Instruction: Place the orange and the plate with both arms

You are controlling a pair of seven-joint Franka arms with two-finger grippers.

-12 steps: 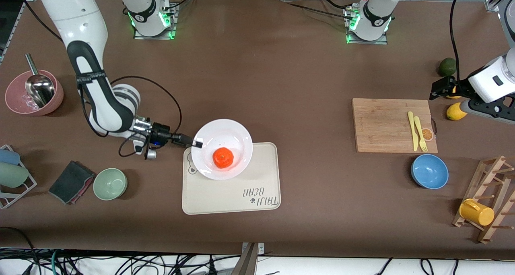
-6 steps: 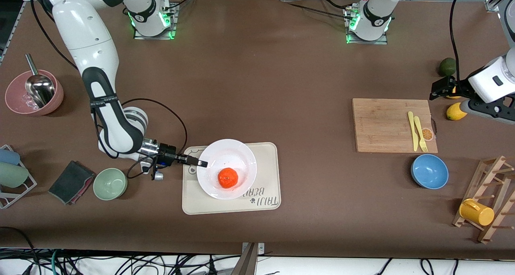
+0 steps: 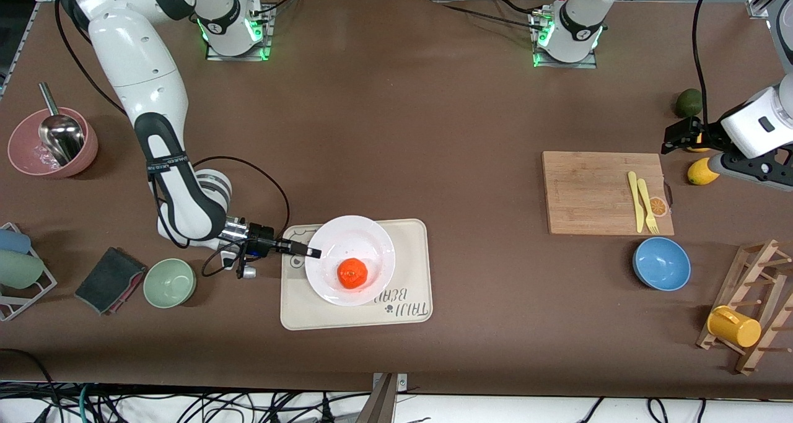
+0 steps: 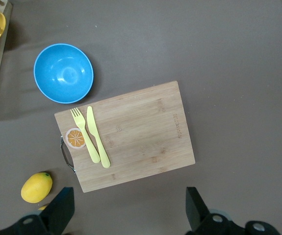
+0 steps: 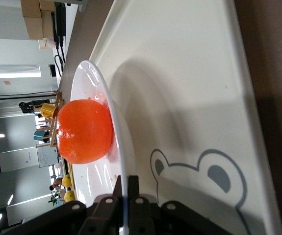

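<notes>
Two bowls [image 3: 170, 282] [image 3: 661, 263] flank tray [image 3: 409, 243], plate [image 3: 372, 237] with orange [image 3: 352, 273] on it

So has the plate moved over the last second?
Yes. The plate, pinched by the right gripper, came nearer the front camera, further onto the tray.

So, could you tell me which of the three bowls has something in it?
The pink bowl at the right arm's end holds a metal scoop; the green bowl and blue bowl hold nothing.
</notes>
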